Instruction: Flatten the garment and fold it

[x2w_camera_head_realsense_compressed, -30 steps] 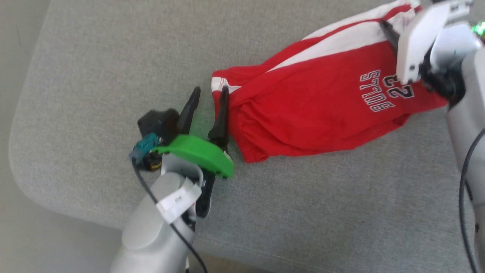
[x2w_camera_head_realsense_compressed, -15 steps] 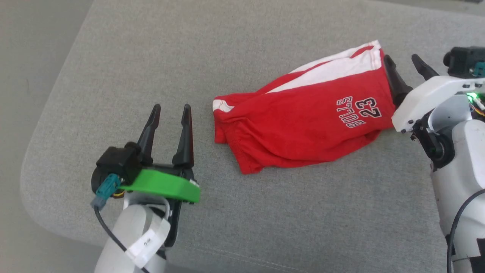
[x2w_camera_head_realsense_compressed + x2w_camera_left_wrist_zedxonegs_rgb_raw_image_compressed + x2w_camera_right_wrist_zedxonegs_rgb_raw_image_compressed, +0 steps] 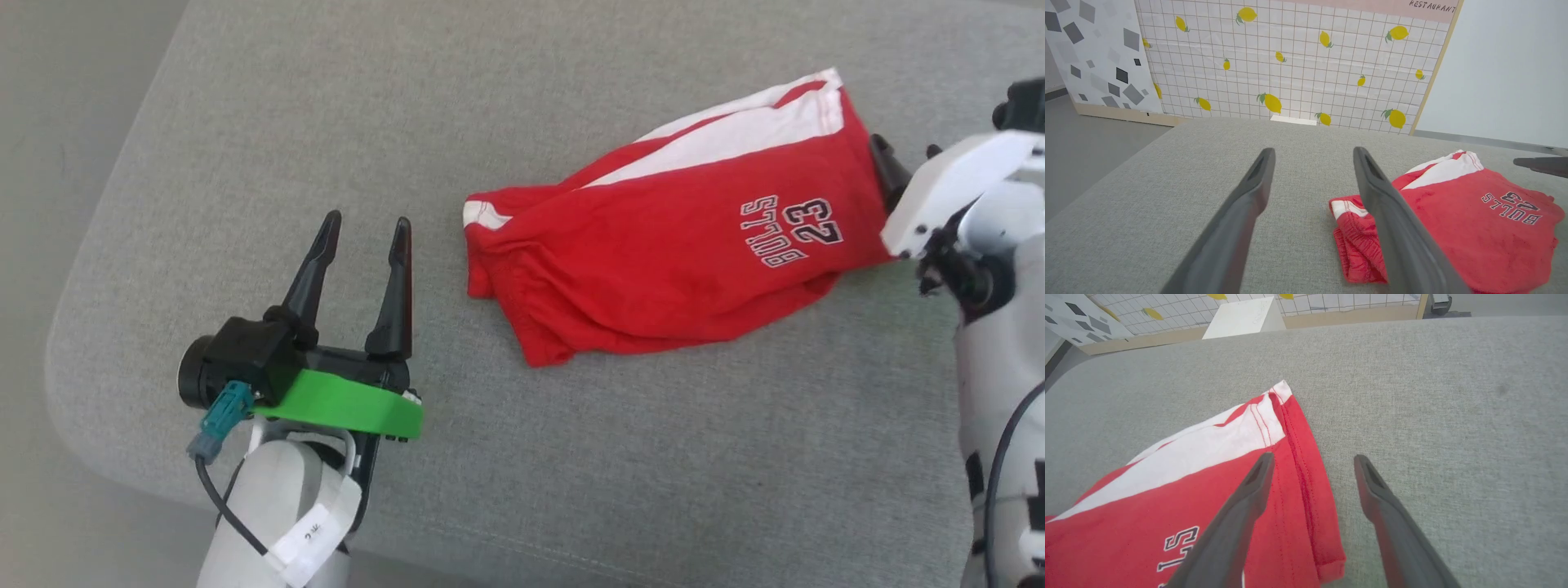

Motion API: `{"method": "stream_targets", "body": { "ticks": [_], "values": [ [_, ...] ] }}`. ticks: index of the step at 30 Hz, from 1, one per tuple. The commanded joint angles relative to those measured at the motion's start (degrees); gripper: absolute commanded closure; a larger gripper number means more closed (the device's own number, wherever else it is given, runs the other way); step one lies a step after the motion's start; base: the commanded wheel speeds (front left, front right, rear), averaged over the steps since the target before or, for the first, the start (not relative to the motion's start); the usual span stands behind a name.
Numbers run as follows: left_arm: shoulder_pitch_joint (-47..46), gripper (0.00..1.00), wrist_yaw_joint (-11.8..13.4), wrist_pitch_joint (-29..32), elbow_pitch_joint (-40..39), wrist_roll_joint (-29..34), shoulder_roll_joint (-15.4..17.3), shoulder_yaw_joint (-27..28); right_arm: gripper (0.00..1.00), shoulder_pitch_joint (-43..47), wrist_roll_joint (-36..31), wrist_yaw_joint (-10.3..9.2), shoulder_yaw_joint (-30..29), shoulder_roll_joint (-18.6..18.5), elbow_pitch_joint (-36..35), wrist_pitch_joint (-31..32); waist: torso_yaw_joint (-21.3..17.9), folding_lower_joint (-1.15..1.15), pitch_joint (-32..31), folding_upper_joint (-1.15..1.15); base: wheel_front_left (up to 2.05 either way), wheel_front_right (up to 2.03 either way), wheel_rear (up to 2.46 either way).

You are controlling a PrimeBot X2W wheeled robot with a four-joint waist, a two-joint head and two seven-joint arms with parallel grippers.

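While one pair of red basketball shorts (image 3: 678,245) is laid on one grey cushion (image 3: 326,122), the left gripper (image 3: 367,220) and right gripper (image 3: 1313,456) jaws are spread wide, empty.

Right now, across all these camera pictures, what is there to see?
shorts: one, red with white stripes and "BULLS 23" print, lying rumpled on the cushion
cushion: one, grey fabric, under the shorts
lemon panel: one, white grid with yellow lemons, behind the cushion
speckled panel: one, white with grey shapes, beside the lemon panel
box: one, white, beyond the cushion's far edge
left gripper: one, dark fingers, green bracket, open, apart from the shorts
right gripper: one, dark fingers, white bracket, open, at the shorts' hem
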Motion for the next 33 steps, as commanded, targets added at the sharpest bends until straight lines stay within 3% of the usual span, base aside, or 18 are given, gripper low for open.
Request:
{"method": "stream_targets", "body": {
  "ticks": [1,7,12,13,14,16,17,27,33],
  "values": [
    [0.5,0.00,-0.2,-0.2,-0.3,0.3,-0.3,0.4,0.00,-1.7,-1.4,-0.08,-0.9,0.3,0.8,1.6,1.0,0.00,1.3,0.00,0.00,0.00,0.00],
    [0.3,0.00,-0.2,-0.2,-1.1,-1.4,-0.3,0.4,0.00,-5.8,-8.3,-0.08,-3.4,0.8,3.8,14.3,2.8,0.00,3.6,0.00,0.00,0.00,0.00],
    [0.3,0.00,0.1,-0.2,-1.1,-1.8,-0.3,0.2,0.00,-5.4,-8.5,-0.08,-1.1,1.8,3.9,21.3,3.1,0.00,4.2,0.00,0.00,0.00,0.00],
    [0.3,0.00,0.1,-0.2,-1.1,-1.8,-0.3,0.2,0.06,-5.1,-8.1,-0.08,-0.4,2.0,3.8,22.7,3.1,0.00,4.2,0.00,0.00,0.00,0.00],
    [0.3,0.00,0.2,-0.2,-1.1,-2.0,-0.3,0.2,0.38,-4.7,-7.5,-0.08,0.5,2.2,3.6,24.4,3.1,0.00,4.2,0.00,0.00,0.00,0.00],
    [0.4,0.00,0.3,-0.2,-1.0,-2.3,-0.3,0.1,0.74,-4.0,-6.4,-0.08,1.8,2.0,2.5,26.2,3.0,0.00,4.2,0.00,0.00,0.00,0.00],
    [0.4,0.00,0.4,-0.2,-0.9,-2.8,-0.3,0.2,1.00,-3.7,-5.9,-0.08,2.2,1.9,1.8,26.3,2.9,0.00,4.2,0.00,0.00,0.00,0.00],
    [1.1,0.00,0.6,-0.2,0.1,-2.4,-0.3,0.2,1.00,3.2,-0.7,-0.08,4.7,-0.9,-7.9,23.3,0.9,0.00,1.7,0.00,0.00,0.00,0.00],
    [2.5,0.00,0.4,-0.2,0.5,-1.6,-0.3,-0.1,1.00,10.6,0.0,-0.08,1.9,-3.5,-14.9,20.4,-1.3,0.00,-1.3,0.00,0.00,0.00,0.00]
  ]
}}
